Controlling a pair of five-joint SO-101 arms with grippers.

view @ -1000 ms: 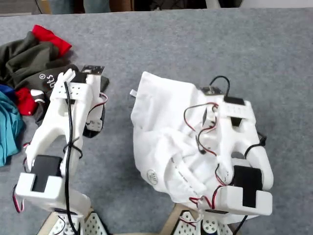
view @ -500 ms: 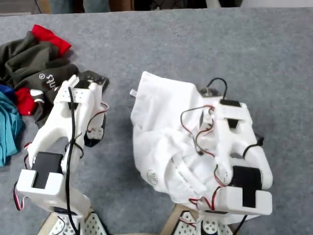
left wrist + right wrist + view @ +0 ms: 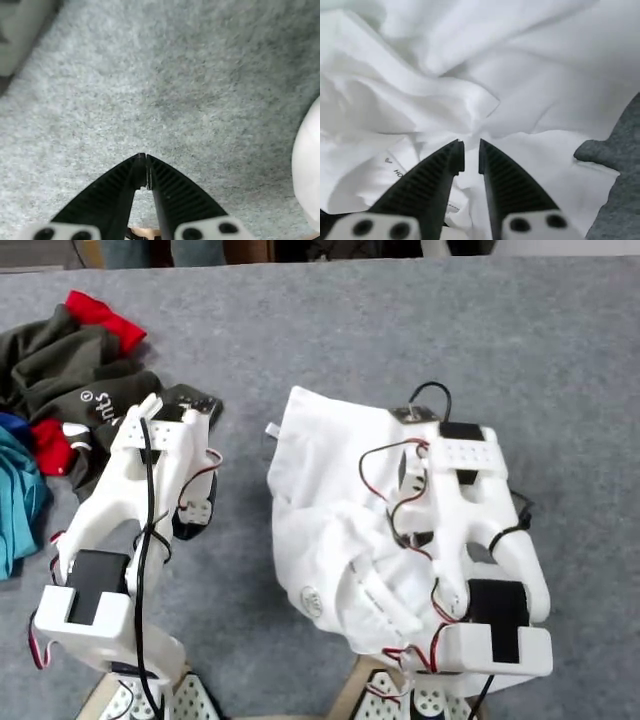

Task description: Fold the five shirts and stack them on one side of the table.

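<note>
Right arm (image 3: pixel 470 530) has edged farther across the white shirt (image 3: pixel 320 460); left arm (image 3: pixel 130 500) barely shifted. On the tabletop (image 3: pixel 400 320) that shirt lies crumpled by the near edge — not yet spread, I judge; other shirts (image 3: pixel 60 380) heap at the left edge. Right jaws, slightly parted and empty, should next pinch a hem; left jaws clenched, empty.

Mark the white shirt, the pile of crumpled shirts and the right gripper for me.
white shirt (image 3: pixel 320 450), high view, on its flat upper panel.
pile of crumpled shirts (image 3: pixel 50 360), high view, on the dark shirt in it.
right gripper (image 3: pixel 470 146), right wrist view, midway between its fingertips.
</note>
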